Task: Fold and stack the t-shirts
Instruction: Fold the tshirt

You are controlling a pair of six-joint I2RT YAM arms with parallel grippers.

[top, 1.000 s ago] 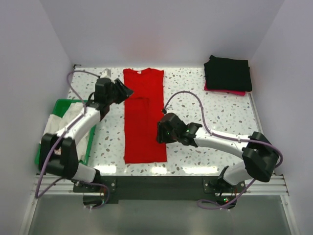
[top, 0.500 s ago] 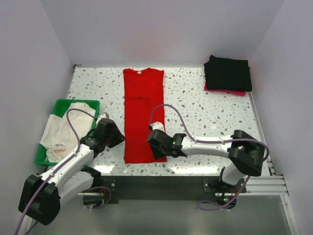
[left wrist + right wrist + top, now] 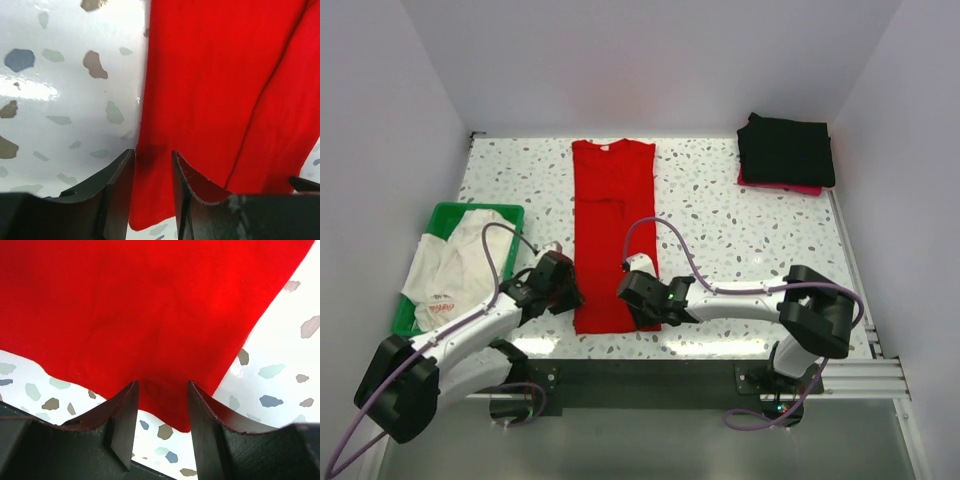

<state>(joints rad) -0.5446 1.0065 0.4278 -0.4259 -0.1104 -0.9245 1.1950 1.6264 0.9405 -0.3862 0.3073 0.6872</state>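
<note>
- My left gripper is standing with its jaws spread a moderate way. They are straddling the left edge of the red shirt close to its near hem, and no cloth is being pinched yet.
- My right gripper is likewise holding its jaws apart over the shirt's near right corner, with the cloth lying flat between them and not gripped.
- The red shirt is lying flat on the table, its long axis running straight away from me, collar at the far end and hem nearest my bases. The two hem corners are sitting directly ahead of my two grippers, one each, with neither arm better placed than the other.
- Further out, the black folded shirts are sitting at the far right corner, and the white shirt is lying in the green basket at my left.
- Against a second ago, my left gripper has come from the shirt's far left side down to the near left corner. My right has only edged down onto the near right corner from close by, and the shirt itself has not shifted.
</note>
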